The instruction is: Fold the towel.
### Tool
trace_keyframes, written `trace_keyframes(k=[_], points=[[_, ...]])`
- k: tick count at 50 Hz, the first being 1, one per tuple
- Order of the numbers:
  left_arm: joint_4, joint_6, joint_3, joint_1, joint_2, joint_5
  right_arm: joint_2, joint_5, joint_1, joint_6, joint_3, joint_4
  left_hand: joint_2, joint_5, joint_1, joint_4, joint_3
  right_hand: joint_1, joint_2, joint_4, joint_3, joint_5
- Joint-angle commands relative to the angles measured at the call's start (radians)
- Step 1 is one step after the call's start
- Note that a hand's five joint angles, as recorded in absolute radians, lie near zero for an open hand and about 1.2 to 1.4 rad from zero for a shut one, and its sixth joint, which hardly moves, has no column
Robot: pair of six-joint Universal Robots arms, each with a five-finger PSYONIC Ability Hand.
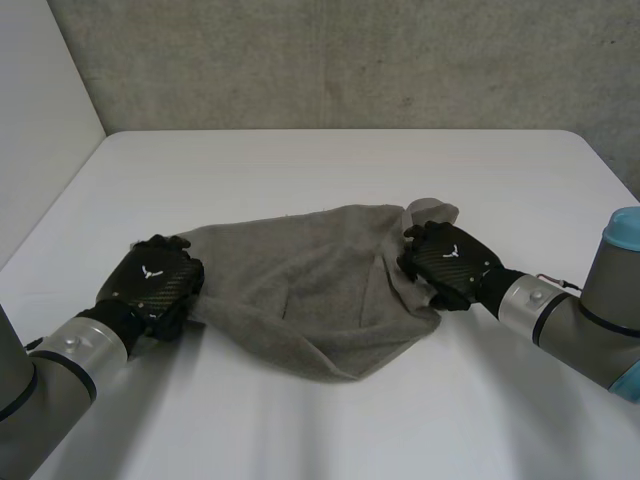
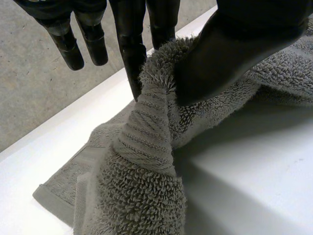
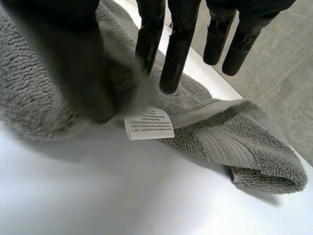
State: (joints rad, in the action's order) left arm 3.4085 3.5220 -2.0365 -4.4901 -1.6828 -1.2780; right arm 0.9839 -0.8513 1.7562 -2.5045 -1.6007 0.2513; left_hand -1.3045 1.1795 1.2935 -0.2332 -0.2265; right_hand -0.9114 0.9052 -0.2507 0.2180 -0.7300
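— Concrete wall (image 1: 330,60) at the back, white worktop (image 1: 300,170) in front of it; where is the towel (image 1: 310,285)?

— Near the middle of the worktop, bunched between the two arms; it is grey, and its near edge narrows to a point toward the camera.

— And the left robot hand (image 1: 155,280)?

— It grasps the towel's left end; its wrist view shows the thumb pinching a ribbed edge band against a finger; the outer fingers are straight and clear of the cloth.

— What of the right robot hand (image 1: 450,262)?

— Clenched on the right end; in its wrist view the thumb presses the terry from one side and fingers meet it from the other; the outer fingers hang free; a white label (image 3: 149,123) sits just beside the thumb, and a folded corner lies on the worktop beyond the fingertips.
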Motion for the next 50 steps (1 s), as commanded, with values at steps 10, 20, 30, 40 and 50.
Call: trace_keyframes(k=[10,20,30,40,50], points=[[0.0,0.0,0.004,-0.014,0.0,0.0,0.202,-0.048,-0.061,-0.25,0.018,0.025,-0.092,0.042,0.103,0.059,0.052,-0.485,0.491,0.076,-0.044,-0.492],[0.0,0.0,0.007,-0.015,0.0,0.0,0.242,-0.169,-0.198,-0.222,-0.125,0.022,-0.092,0.042,0.103,0.059,0.052,-0.485,0.491,0.076,-0.044,-0.492],[-0.006,0.002,0.013,-0.018,0.005,0.005,0.243,-0.175,-0.221,-0.191,-0.124,0.029,0.379,-0.428,-0.368,0.059,0.052,-0.485,0.491,0.076,-0.044,-0.492],[-0.075,0.031,0.03,-0.047,0.034,0.049,0.236,-0.176,-0.219,-0.197,-0.133,0.033,0.771,-0.82,-0.76,0.059,0.052,-0.485,0.491,0.076,-0.044,-0.492],[-0.229,0.112,0.05,-0.152,0.044,0.184,0.236,-0.172,-0.216,-0.197,-0.131,0.033,1.0,-1.05,-0.989,0.059,0.052,-0.485,0.491,0.076,-0.044,-0.492]])
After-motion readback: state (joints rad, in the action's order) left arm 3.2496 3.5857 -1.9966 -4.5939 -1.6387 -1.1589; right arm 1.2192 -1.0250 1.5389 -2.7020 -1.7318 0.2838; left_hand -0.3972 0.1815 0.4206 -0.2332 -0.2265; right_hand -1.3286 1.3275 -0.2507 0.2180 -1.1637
